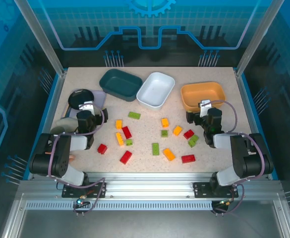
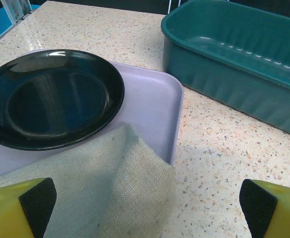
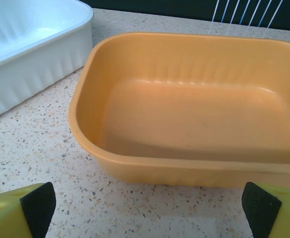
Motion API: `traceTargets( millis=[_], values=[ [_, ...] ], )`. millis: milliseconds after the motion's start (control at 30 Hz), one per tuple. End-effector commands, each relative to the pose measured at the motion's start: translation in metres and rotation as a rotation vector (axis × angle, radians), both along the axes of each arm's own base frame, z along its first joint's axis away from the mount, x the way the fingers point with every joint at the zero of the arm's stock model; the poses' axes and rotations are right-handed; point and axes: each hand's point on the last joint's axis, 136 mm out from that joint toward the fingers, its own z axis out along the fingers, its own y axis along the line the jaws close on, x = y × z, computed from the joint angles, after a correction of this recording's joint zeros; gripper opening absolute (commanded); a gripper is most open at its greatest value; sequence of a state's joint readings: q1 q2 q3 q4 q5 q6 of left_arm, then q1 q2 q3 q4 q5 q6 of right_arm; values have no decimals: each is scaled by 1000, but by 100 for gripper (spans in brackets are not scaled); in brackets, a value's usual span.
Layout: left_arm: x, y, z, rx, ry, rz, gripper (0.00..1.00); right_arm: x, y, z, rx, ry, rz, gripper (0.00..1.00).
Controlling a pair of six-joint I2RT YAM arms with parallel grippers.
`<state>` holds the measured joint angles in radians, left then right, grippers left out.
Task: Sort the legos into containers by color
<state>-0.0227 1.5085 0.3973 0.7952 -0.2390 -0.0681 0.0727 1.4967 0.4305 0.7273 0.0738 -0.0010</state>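
While left tool (image 2: 147, 206) and right tool (image 3: 147, 203) gape — teal tray (image 1: 119, 83), white tray (image 1: 156, 89), orange tray (image 1: 203, 95) lie empty.

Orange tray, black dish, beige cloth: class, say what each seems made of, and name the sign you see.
Orange tray: probably moulded plastic, satin finish; soft sheen, ribbed walls, rounded rim. Black dish: glossy, mirror-like reflections; glazed ceramic or hard plastic, the look leaves it open. Cloth: woven fabric, matt, linen-like; coarse weave and a soft fold show.
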Motion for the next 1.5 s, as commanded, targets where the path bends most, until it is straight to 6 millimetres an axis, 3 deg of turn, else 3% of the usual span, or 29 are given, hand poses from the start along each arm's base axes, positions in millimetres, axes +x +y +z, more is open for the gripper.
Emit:
traceTargets(
  millis=[0,867,933,1000,1033,1100,1167,1200,1233,1267,1333,1400,1467],
  values=[
    [1,1,3,20,-20,4,99,2,-7,3,2,-24,-22,100],
    [1,-1,4,19,-21,-3,99,2,-7,3,3,-23,-20,100],
    [4,-13,17,53,-1,-53,99,4,-11,23,-17,-36,-63,100],
    [11,-14,50,117,77,15,99,7,-23,63,-26,-13,-174,100],
    [18,-18,75,81,44,31,99,8,-26,87,19,-39,-205,100],
    [29,-29,131,5,-61,55,99,10,-25,156,109,-149,-244,100],
    [40,-29,174,-177,-87,146,99,7,-48,191,340,-136,-454,100],
    [38,-21,176,-331,-10,266,99,-2,-60,184,481,-13,-575,100],
    [24,-11,164,-450,114,409,99,-18,-68,172,556,121,-700,100],
    [25,-8,157,-565,186,477,99,-23,-74,160,587,215,-781,100],
    [53,-32,150,-734,298,325,99,-4,-47,153,589,359,-597,82],
    [63,-46,140,-760,416,319,98,-16,-39,137,540,495,-657,76],
    [70,-58,130,-751,521,289,92,-21,-21,120,618,589,-621,68]
  ],
)
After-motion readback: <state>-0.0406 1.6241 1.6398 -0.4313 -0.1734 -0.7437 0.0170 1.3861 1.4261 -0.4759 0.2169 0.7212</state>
